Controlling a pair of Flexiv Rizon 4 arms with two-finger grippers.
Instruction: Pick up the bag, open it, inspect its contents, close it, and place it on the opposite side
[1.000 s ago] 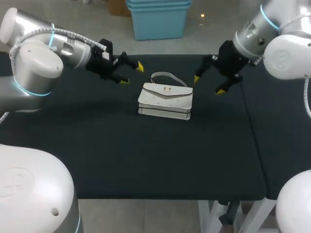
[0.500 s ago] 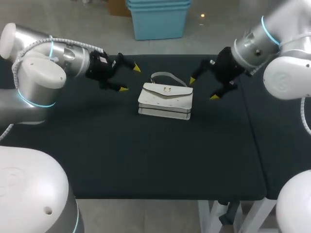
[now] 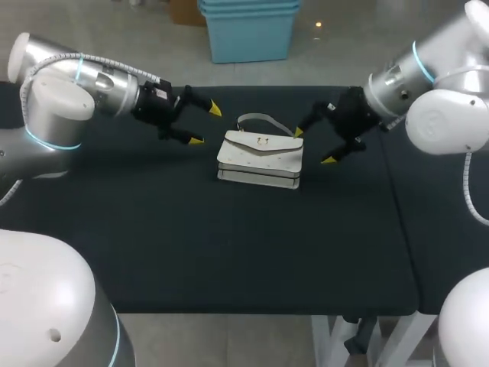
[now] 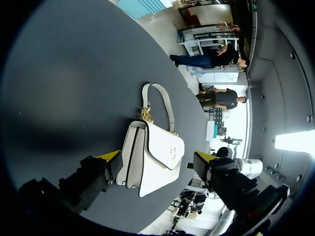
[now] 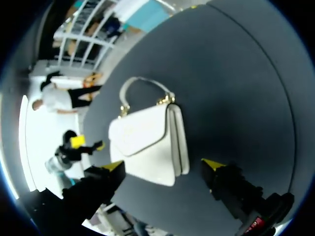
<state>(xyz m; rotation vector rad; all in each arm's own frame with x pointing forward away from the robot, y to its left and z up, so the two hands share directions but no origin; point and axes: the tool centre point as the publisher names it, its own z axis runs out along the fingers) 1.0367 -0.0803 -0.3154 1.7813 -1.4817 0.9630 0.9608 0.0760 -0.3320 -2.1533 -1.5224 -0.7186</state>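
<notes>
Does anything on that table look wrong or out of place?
Nothing stands out. The white bag lies flat on the table, flap shut; both arms' jaws are open either side, not touching it.

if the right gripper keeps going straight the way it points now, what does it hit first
Most likely the white bag, which lies straight ahead of the right gripper, in line with the gap between its open fingers. Height is unclear, so it could touch the table first.

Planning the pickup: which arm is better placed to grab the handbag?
Right, probably. The right gripper is open close beside the white handbag; the left gripper, also open, sits slightly farther off.
</notes>
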